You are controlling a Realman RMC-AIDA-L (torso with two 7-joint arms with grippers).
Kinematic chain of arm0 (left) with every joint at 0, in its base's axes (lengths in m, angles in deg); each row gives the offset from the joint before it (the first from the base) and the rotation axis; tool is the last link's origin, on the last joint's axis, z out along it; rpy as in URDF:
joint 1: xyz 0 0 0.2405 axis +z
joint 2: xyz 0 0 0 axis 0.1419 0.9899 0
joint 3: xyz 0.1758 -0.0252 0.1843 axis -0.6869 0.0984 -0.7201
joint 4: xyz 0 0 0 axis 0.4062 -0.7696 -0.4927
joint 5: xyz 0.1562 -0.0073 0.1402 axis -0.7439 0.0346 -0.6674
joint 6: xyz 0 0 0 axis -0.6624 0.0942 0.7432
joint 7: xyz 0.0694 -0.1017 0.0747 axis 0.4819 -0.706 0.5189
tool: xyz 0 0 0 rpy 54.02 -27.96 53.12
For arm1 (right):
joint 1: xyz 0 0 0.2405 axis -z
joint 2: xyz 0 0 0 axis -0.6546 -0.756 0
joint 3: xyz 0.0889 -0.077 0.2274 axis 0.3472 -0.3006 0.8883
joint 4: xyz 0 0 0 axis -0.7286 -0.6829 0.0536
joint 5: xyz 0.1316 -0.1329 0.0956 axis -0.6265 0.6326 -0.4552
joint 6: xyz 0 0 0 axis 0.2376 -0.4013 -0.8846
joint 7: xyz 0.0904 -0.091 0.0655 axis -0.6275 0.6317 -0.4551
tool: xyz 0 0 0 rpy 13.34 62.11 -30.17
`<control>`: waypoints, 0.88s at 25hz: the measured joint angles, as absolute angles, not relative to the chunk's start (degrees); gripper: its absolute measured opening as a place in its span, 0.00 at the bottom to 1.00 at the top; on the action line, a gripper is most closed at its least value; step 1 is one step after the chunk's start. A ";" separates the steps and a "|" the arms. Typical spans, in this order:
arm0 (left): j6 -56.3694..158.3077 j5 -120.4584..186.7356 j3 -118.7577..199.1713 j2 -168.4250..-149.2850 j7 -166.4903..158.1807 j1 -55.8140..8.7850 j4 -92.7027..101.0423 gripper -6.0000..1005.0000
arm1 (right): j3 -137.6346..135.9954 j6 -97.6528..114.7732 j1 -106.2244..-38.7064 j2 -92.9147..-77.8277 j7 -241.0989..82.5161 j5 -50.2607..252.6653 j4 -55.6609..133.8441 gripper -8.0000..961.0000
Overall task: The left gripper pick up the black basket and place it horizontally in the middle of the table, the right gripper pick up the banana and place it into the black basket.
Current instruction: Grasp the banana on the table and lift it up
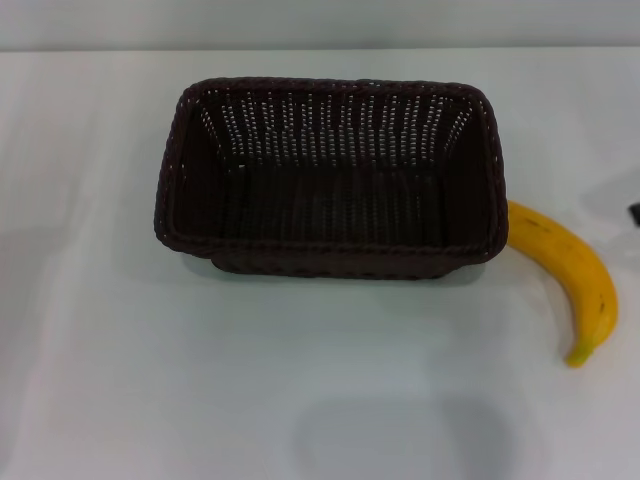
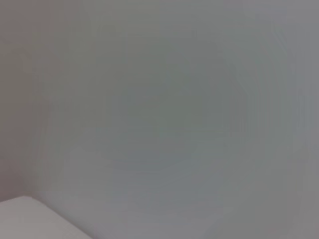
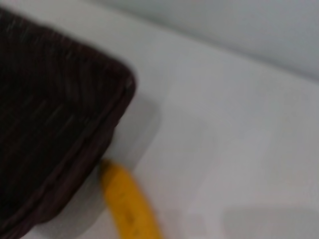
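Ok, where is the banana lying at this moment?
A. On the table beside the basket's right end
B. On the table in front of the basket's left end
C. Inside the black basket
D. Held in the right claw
A: the banana lies on the table, its dark tip by the right end of the empty black basket.

Counted one black basket (image 1: pixel 330 180) and one banana (image 1: pixel 570 275) on the single white table (image 1: pixel 200 380), that was it.

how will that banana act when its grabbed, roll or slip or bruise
The banana lies flat on its curve on the table, so it will probably pivot or slide rather than roll. Its smooth yellow skin may slip in a narrow pinch. Small dark specks suggest ripeness, so hard squeezing would likely bruise it. One end touches the black basket, probably hampering access there.
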State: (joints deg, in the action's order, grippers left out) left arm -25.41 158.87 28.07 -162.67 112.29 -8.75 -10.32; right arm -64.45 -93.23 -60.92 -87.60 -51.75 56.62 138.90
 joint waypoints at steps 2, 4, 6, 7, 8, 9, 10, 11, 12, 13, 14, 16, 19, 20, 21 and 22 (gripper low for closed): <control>-25.12 158.92 28.08 -162.64 112.31 -9.20 -10.32 0.88 | -66.97 -93.26 -61.05 -87.65 -53.44 56.71 138.17 0.89; -24.46 158.93 28.09 -162.60 112.31 -9.66 -10.32 0.88 | -68.86 -92.64 -61.06 -87.67 -54.26 56.55 137.30 0.89; -23.63 158.95 28.10 -162.59 112.33 -10.10 -10.34 0.88 | -70.58 -92.16 -61.14 -87.70 -54.57 56.48 136.25 0.89; -23.27 158.95 28.10 -162.59 112.36 -10.34 -10.35 0.88 | -71.29 -91.99 -61.25 -87.73 -54.60 56.47 135.47 0.89; -22.90 158.96 28.09 -162.59 112.44 -10.66 -10.35 0.88 | -71.84 -91.81 -61.35 -87.76 -54.67 56.34 134.88 0.89; -22.34 158.96 28.04 -162.59 112.65 -11.09 -10.34 0.88 | -72.29 -91.63 -61.45 -87.78 -54.80 56.19 134.34 0.89; -22.09 158.96 27.96 -162.58 112.74 -11.36 -10.34 0.88 | -72.93 -91.44 -61.57 -87.81 -55.07 56.01 134.02 0.89; -21.88 158.96 27.89 -162.59 112.79 -11.50 -10.35 0.88 | -73.88 -91.17 -61.67 -87.82 -55.58 55.86 133.78 0.89; -21.81 158.96 27.80 -162.58 112.82 -11.63 -10.39 0.88 | -74.69 -90.96 -61.79 -87.83 -55.98 55.79 133.70 0.89; -21.78 158.96 27.78 -162.56 112.82 -11.71 -10.40 0.88 | -75.81 -90.58 -61.96 -87.83 -56.60 55.85 133.64 0.89; -21.73 158.96 27.79 -162.54 112.85 -11.80 -10.41 0.88 | -76.67 -90.21 -62.10 -87.84 -57.07 55.91 133.60 0.89; -21.54 158.96 27.83 -162.52 112.98 -11.90 -10.41 0.88 | -78.17 -89.06 -62.38 -87.85 -58.25 57.03 133.50 0.88; -21.43 158.94 27.76 -162.45 113.00 -11.98 -10.50 0.88 | -79.45 -87.80 -63.06 -87.89 -59.89 58.90 132.75 0.88; -21.43 158.93 27.74 -162.43 113.00 -11.98 -10.52 0.88 | -79.63 -87.70 -63.54 -87.98 -60.08 59.01 131.96 0.88; -21.42 158.92 27.74 -162.42 113.00 -11.95 -10.55 0.88 | -79.79 -87.61 -63.99 -88.04 -60.10 59.07 131.10 0.88; -21.42 158.91 27.77 -162.42 113.01 -11.87 -10.60 0.88 | -80.05 -87.48 -64.49 -88.13 -60.12 59.08 130.12 0.88</control>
